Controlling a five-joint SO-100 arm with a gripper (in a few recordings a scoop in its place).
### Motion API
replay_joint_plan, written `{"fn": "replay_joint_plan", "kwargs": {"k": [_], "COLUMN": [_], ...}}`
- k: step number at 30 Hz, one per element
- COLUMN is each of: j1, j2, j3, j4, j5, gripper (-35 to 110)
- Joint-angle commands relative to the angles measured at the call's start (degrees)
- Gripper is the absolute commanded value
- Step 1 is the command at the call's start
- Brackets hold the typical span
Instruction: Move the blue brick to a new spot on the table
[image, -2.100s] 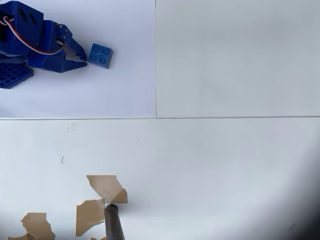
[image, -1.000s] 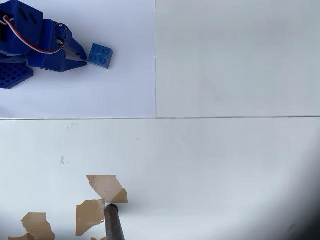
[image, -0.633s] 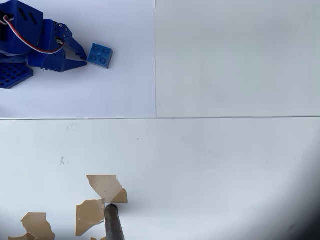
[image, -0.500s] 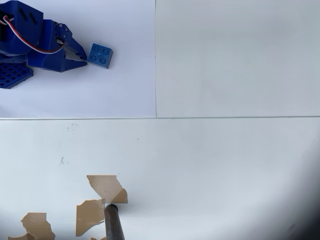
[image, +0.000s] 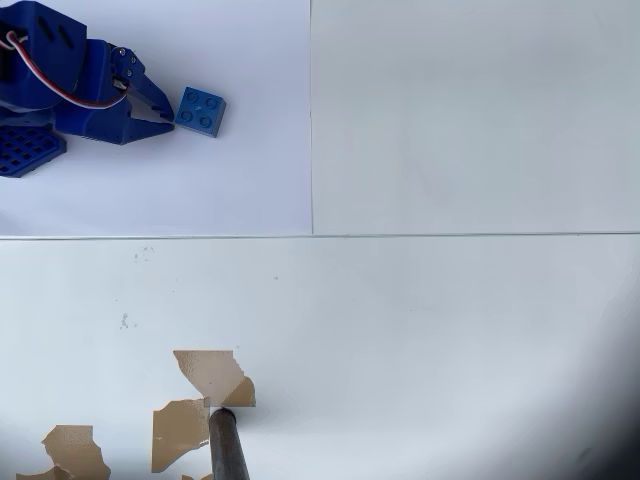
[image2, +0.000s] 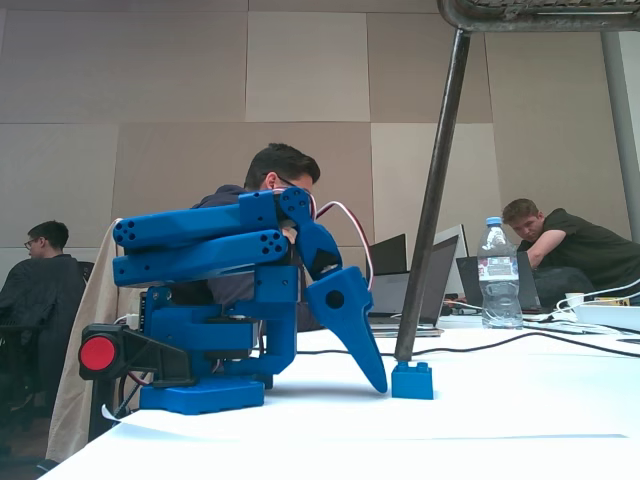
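The blue brick (image: 200, 110) is a small 2x2 piece lying flat on the white table (image: 450, 330) at the upper left of the overhead view. My blue gripper (image: 166, 113) points right at it, with its tips just left of the brick. The jaws look closed together with nothing between them. In the fixed view the gripper (image2: 381, 386) angles down to the table (image2: 500, 420), its tip beside the brick (image2: 412, 381), which stands free on the surface.
A dark pole (image: 228, 445) rises from the table near brown chipped patches (image: 213, 375) at the bottom left. A dark blue perforated part (image: 25, 150) lies by the arm base. Behind the table are laptops, a water bottle (image2: 497, 272) and seated people.
The gap between the jaws has not changed since the earliest frame. The brick has stayed where it was, and the arm has held still over the last second.
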Motion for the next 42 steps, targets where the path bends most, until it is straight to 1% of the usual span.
{"fn": "replay_joint_plan", "kwargs": {"k": [1, 7, 10, 14, 16, 19, 21, 27, 33, 42], "j1": [1.41, 2.72, 1.05, -1.85, -2.11, -0.62, 1.49, 6.68, 8.35, 4.39], "j2": [-0.09, -3.78, -10.72, -24.61, -30.76, -37.27, -39.11, -43.59, -50.89, -57.66], "j3": [-1.76, -8.0, -13.89, -24.7, -29.18, -33.31, -33.93, -32.52, -30.94, -28.39], "j4": [1.85, 3.87, 4.04, 2.72, 1.49, -1.14, -3.6, -8.26, -14.24, -20.04], "j5": [-1.32, -4.04, -1.32, 4.39, 5.1, 3.16, 1.23, -6.06, -8.09, -5.19], "gripper": [2, 3, 4, 5, 10, 21, 29, 37, 37, 33]}}
